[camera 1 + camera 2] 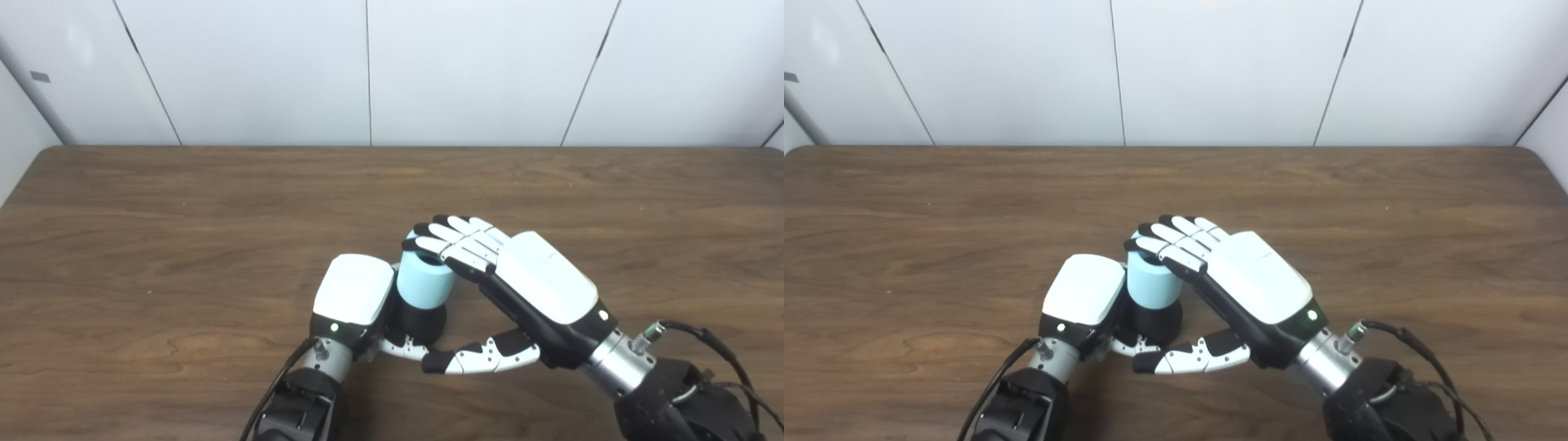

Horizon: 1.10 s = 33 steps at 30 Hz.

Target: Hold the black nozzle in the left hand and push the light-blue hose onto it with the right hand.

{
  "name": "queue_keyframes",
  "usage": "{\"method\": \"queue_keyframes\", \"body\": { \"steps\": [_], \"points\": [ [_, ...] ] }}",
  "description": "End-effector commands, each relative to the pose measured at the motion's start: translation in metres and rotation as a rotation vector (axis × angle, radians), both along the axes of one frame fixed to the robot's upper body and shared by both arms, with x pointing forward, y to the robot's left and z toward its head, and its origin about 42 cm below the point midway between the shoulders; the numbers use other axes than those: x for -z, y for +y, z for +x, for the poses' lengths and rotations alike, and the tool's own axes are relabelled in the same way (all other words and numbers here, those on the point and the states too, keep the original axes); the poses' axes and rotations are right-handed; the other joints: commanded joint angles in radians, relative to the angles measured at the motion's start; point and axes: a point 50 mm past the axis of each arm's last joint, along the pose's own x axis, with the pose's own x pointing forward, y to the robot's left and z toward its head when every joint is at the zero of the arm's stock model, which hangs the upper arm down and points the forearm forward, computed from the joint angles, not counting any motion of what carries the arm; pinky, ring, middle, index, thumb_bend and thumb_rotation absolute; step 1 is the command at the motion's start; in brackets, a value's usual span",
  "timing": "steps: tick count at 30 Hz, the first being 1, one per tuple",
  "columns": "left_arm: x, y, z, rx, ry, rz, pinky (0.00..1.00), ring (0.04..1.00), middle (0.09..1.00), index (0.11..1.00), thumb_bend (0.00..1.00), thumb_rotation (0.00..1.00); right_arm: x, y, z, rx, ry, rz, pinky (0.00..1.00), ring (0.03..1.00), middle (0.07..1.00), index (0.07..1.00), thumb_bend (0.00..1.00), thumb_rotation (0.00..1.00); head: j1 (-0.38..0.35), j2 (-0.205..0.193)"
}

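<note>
Left hand: I saw the left hand (354,297), white-backed with black trim, wrapped round the base of the assembly, its thumb curling under the front of the black part; it was gripping the nozzle.
Nozzle: the black cylindrical plastic nozzle (420,320) stood upright just above the table, held at the left hand's inner side.
Hose: the light-blue smooth cylindrical hose piece (424,283) sat directly on top of the nozzle, upright, its lower edge meeting the black body.
Right hand: the right hand (1254,283) lay flat across the hose's top, fingers (1176,240) extended together and resting on the upper rim, thumb stretched out low towards the nozzle's front. It was neither closed round the hose nor holding it; I read it as spread flat and pressing on the top.
Both eye views: a small grey tag on the wall at the far left, and a dark sliver of the hose's open top just below the fingers.
Right eye view only: the table's rounded far-right corner with white wall beyond it.
Surface: a dark brown wood-grain table (184,245), with both hands meeting near its front middle.
Room: white wall panels (1213,67) divided by thin dark seams stood behind the table's far edge.
Cabling: a black cable (704,334) looped off the right wrist.
</note>
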Motion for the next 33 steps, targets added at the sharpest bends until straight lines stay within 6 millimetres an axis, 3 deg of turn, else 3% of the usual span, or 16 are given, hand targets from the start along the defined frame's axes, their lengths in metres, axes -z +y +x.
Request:
{"method": "queue_keyframes", "body": {
  "steps": [1,9,18,33],
  "points": [
    [0.02,0.003,-0.009,0.012,0.133,0.003,0.4,0.478,0.424,0.491,0.53,0.0,0.014,-0.005,-0.004,-0.004,0.077,-0.065,0.93,0.916,0.9,0.865,0.56,0.88,0.001,0.001],
    [0.019,0.007,-0.007,-0.011,0.164,-0.051,0.42,0.497,0.456,0.487,0.53,0.0,0.019,-0.005,-0.005,0.0,0.095,-0.06,0.93,0.921,0.905,0.869,0.56,0.87,0.001,0.002],
    [0.018,0.006,-0.007,-0.002,0.157,-0.051,0.41,0.488,0.432,0.489,0.53,0.0,0.023,-0.007,-0.004,0.009,0.105,-0.062,0.93,0.924,0.905,0.873,0.56,0.88,0.001,0.002],
    [0.017,0.002,-0.008,0.01,0.136,-0.029,0.4,0.474,0.431,0.488,0.53,0.0,0.044,0.0,-0.008,-0.022,0.171,-0.115,0.98,0.969,0.929,0.896,0.57,0.92,0.005,0.006]
  ]
}}
